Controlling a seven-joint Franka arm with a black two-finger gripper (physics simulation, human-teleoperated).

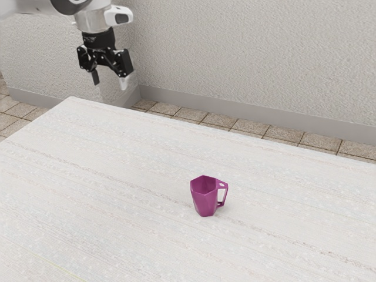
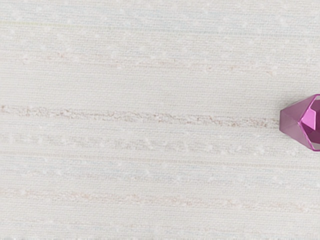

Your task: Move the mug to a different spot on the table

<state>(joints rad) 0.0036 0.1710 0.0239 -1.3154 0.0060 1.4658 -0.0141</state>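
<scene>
on the worktop (image 1: 88,176), a mug (image 1: 207,197) standing alone; fingers (image 1: 94,76) wide, up near the wall

right of centre in the exterior view, toward the near side of the pale, grained worktop: a magenta mug, upright, faceted sides, open mouth facing up. handle (image 1: 222,192) turned to the exterior view's right. base flat on the surface, a faint shadow at its foot.

at the exterior view's upper left, high over the worktop's far edge: the arm (image 1: 97,17), white and grey, hand pointing down. black fingers spread wide, tips hanging in the air, gripping nothing, touching neither mug nor worktop. well apart from the mug, higher than it and far to the exterior view's left of it.

behind the worktop: a strip of tan floor tiles (image 1: 282,132), a grey skirting (image 1: 247,108), then a rough, light wall (image 1: 247,47).

in the wrist view, looking straight down: worktop (image 2: 150,75) grain in long pale streaks with a few darker lines. part of the mug (image 2: 300,120) cut off by the frame, dark outer facets and a brighter pink inner wall showing. off to one side of the hand, not beneath it.
</scene>
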